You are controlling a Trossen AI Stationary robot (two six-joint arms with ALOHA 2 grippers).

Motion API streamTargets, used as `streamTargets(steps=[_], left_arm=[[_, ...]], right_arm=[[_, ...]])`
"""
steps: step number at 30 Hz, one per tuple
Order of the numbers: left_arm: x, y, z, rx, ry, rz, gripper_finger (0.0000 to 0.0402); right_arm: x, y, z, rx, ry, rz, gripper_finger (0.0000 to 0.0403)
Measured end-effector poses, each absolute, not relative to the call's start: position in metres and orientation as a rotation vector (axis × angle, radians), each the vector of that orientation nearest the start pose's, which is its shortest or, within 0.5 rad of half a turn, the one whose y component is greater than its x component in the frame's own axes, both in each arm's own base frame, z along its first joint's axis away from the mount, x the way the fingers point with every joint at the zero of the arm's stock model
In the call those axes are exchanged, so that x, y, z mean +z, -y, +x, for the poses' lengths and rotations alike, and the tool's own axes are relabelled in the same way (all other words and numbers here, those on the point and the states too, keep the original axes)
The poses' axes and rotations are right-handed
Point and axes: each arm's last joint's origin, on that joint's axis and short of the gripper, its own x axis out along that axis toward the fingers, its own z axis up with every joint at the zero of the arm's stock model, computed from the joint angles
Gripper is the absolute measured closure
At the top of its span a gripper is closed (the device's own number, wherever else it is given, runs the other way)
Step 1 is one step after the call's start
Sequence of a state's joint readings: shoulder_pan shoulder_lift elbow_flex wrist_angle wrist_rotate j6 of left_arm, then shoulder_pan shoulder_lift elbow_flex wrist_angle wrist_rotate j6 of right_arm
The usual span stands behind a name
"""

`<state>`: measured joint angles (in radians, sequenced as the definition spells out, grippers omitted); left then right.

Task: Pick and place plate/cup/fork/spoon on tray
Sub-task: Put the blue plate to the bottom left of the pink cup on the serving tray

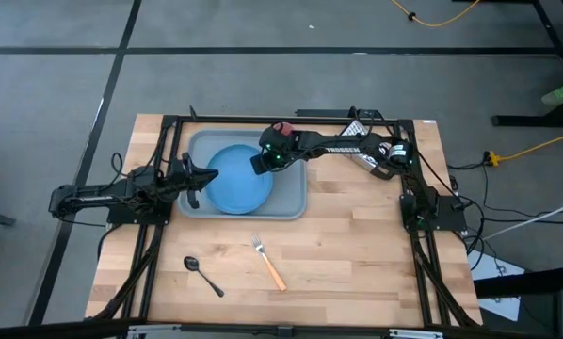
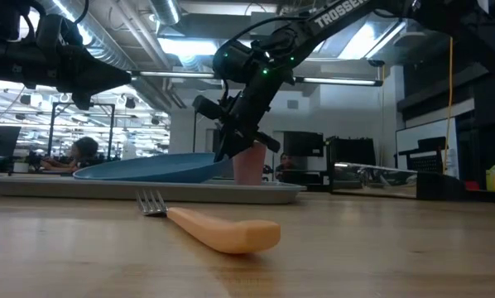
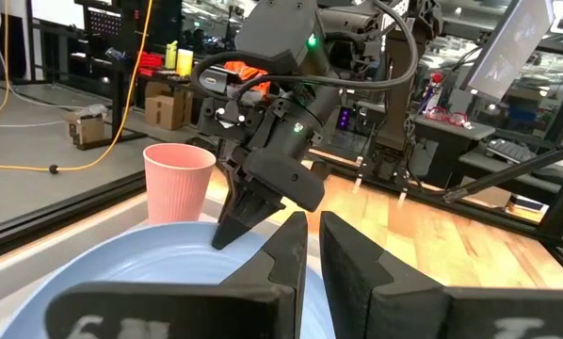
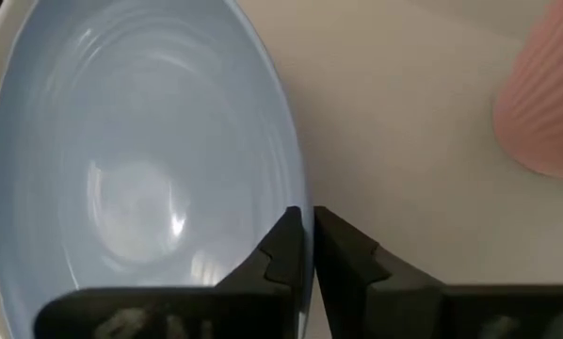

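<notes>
The blue plate [image 1: 230,184] lies in the grey-blue tray [image 1: 296,202] at the table's far middle. The pink cup [image 1: 283,126] stands upright in the tray's far right corner, partly under my right arm. My right gripper [image 1: 260,165] is shut on the plate's right rim. My left gripper [image 1: 206,179] is shut and empty, raised over the plate's left edge. The fork [image 1: 269,262] and the dark spoon [image 1: 202,276] lie flat on the bare wood near the front. My right gripper pinches the plate's right rim [image 4: 298,193] between its two fingers [image 3: 227,231]. The fingers slant down from the table's right side and lie across the rim. The plate [image 2: 148,168] stays in the tray, its held side looking slightly raised.
The tray's raised rim [image 2: 264,192] surrounds the plate and cup [image 2: 249,164]. A light-coloured object [image 1: 364,158] lies under my right arm at the far right. Bare wood lies between the tray and the cutlery. A black frame runs along the table's edges.
</notes>
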<state>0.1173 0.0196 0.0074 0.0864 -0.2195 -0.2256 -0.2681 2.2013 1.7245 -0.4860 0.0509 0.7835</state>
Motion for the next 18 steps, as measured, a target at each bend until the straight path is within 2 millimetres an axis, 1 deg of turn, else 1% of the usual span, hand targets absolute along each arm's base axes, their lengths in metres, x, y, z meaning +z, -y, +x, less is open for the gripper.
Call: streamTargets(steps=[18], left_arm=[[0.1728, -0.0177, 0.0961, 0.327, 0.112, -0.227, 0.0374]], right_arm=[[0.1805, 0.1232, 0.4628, -0.661, -0.759, 0.79, 0.0369]])
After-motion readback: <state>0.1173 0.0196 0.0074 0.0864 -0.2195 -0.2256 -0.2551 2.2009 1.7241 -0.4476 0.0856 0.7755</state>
